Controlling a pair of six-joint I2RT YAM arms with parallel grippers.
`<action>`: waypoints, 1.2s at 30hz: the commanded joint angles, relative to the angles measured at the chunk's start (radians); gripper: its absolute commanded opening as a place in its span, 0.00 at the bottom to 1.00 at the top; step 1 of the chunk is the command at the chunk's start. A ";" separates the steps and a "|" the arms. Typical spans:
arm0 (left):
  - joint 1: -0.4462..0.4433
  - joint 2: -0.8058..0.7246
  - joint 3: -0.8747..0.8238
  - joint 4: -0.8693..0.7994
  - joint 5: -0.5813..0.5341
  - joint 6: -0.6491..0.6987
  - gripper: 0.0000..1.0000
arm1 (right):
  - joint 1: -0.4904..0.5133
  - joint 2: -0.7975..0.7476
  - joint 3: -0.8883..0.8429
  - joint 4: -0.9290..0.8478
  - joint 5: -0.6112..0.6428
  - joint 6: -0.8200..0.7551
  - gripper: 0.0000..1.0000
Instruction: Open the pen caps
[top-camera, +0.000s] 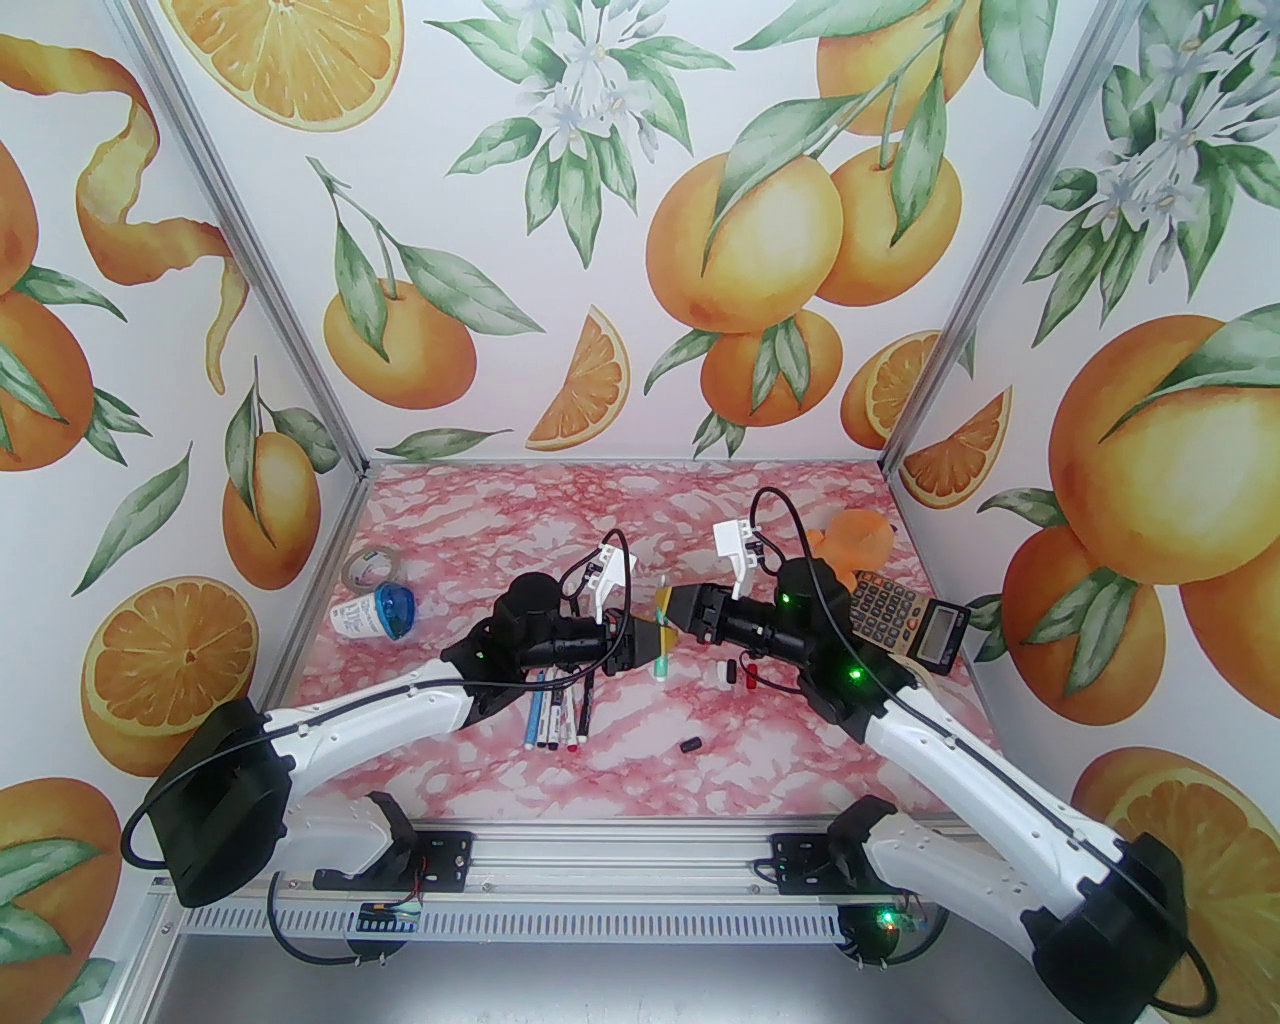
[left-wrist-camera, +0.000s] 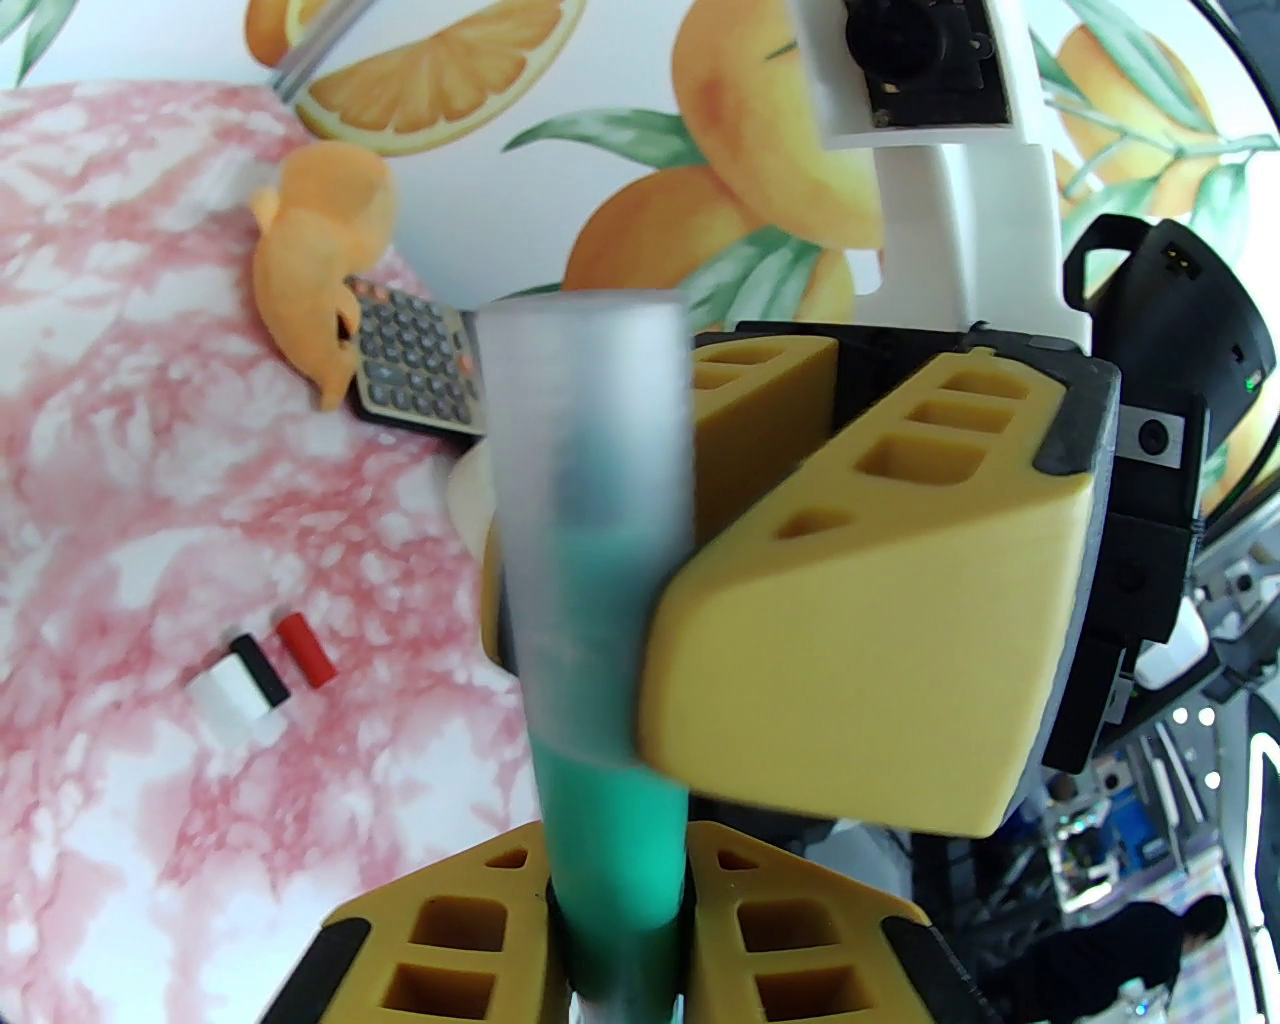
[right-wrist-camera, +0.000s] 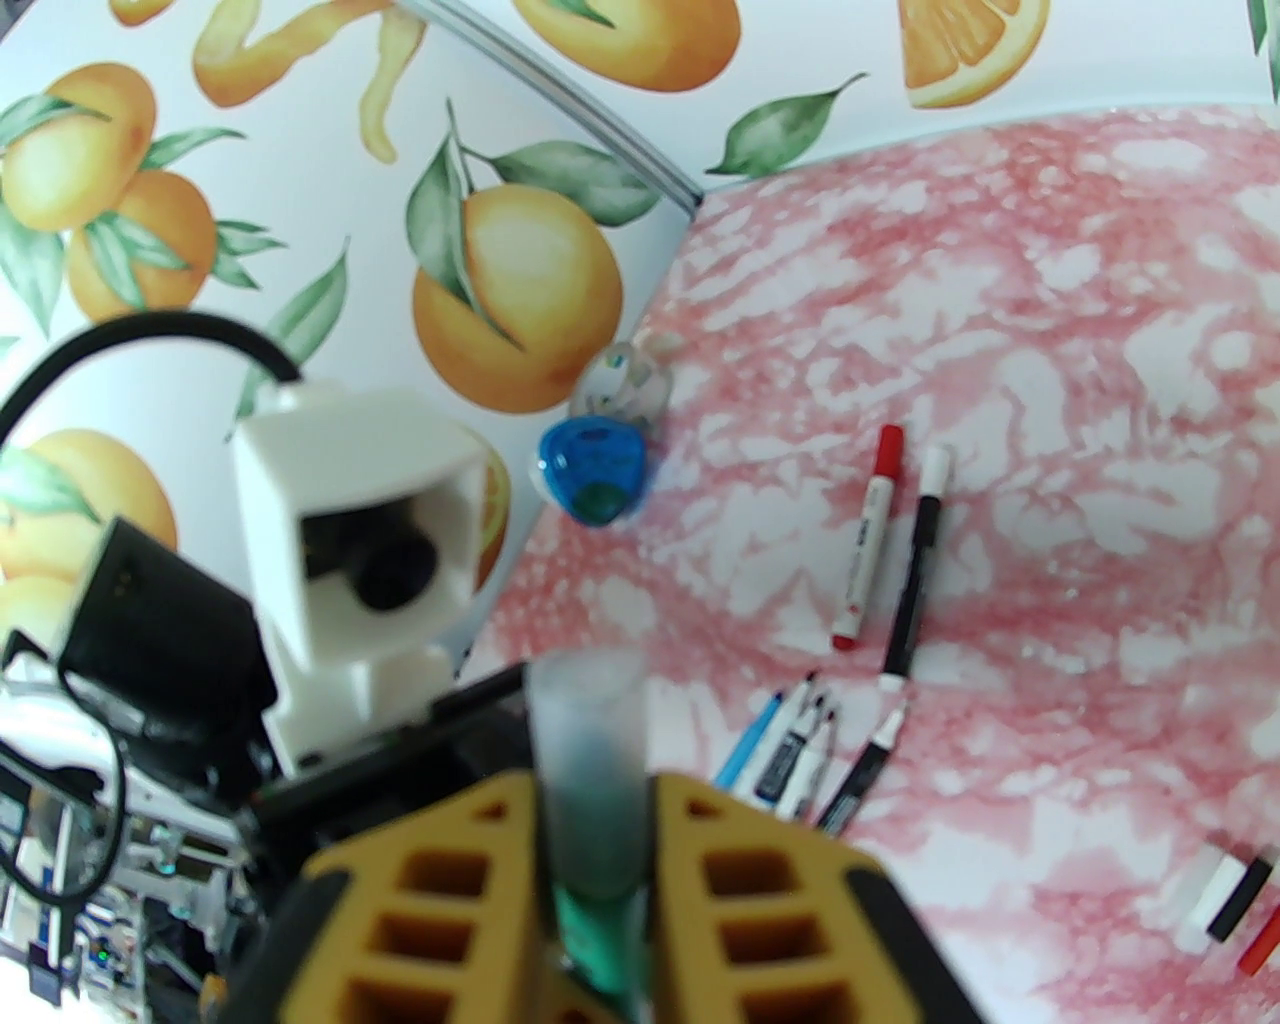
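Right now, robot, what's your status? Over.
Left fingers shut on green pen. Right fingers clamp its frosted cap, cap still on. Loose caps lie apart.

No wording can be read. Dark print runs along the barrel of the red-capped pen (right-wrist-camera: 866, 545) and, possibly as lettering, on the blue-lidded tub (top-camera: 358, 616) near the left edge of the table (top-camera: 640, 770). Key marks on the calculator (left-wrist-camera: 415, 365) are blurred.

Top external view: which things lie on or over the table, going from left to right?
Blue-lidded container, row of pens, green pen, lone black cap, three loose caps, calculator.
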 joint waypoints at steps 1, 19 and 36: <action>0.007 -0.023 0.062 -0.097 0.003 0.090 0.11 | -0.006 -0.024 -0.014 0.045 0.008 0.023 0.32; 0.109 0.018 0.452 -0.845 0.112 0.589 0.09 | -0.006 -0.152 0.112 -0.217 0.199 0.024 0.62; 0.104 0.041 0.422 -0.875 0.033 0.733 0.11 | 0.073 -0.236 -0.040 -0.080 0.275 0.131 0.63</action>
